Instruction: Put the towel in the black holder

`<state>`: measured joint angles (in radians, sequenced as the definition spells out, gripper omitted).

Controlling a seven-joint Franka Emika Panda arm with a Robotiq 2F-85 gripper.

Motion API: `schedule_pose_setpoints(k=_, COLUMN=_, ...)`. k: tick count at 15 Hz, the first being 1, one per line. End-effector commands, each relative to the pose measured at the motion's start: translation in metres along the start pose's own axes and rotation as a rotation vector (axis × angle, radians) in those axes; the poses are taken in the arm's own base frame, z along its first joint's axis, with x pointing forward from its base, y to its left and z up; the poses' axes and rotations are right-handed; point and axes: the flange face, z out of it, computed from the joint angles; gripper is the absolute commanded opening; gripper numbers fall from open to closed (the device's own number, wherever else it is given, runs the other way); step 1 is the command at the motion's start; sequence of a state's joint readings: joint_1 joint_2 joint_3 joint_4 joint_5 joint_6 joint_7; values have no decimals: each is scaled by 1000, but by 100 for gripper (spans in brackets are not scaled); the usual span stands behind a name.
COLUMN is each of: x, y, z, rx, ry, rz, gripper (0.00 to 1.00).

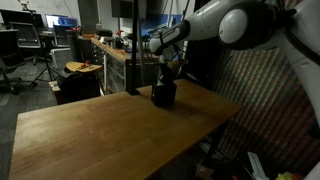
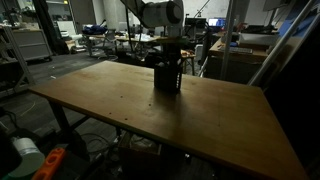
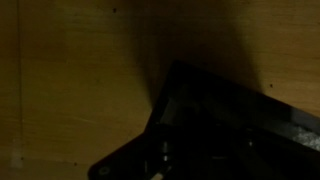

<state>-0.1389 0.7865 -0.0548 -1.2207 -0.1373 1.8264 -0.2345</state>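
The black holder [image 1: 163, 94] stands upright on the wooden table [image 1: 90, 135], toward its far side; it also shows in an exterior view [image 2: 167, 75]. My gripper [image 1: 167, 66] hangs straight over the holder's mouth, also seen in an exterior view [image 2: 169, 50]. Its fingers are dark against the holder, so I cannot tell whether they are open or shut. The wrist view is very dark and shows the holder's black rim [image 3: 230, 110] over the table. The towel does not show in any view.
The wooden table [image 2: 110, 95] has an edge close behind the holder. A shelf with clutter [image 1: 105, 50], a chair [image 1: 80, 75] and desks [image 2: 235, 45] stand beyond the table. A woven panel [image 1: 265, 95] rises beside the table.
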Motion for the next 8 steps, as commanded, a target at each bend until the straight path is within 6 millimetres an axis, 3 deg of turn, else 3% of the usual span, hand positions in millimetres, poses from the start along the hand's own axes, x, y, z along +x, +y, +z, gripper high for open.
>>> schedule_pose_setpoints(k=1, x=1, y=-8, z=21, rx=5, ry=-40, rz=15, gripper=2)
schedule_pose_setpoints(k=2, x=1, y=-8, z=19, rx=7, ry=-38, rz=19, gripper=32)
schedule_pose_setpoints(k=4, x=-2, y=-7, z=7, rx=5, ry=-24, rz=22, gripper=40)
schedule_pose_setpoints(k=8, x=-8, y=-7, z=-22, rx=2, ry=13, rz=20, gripper=69)
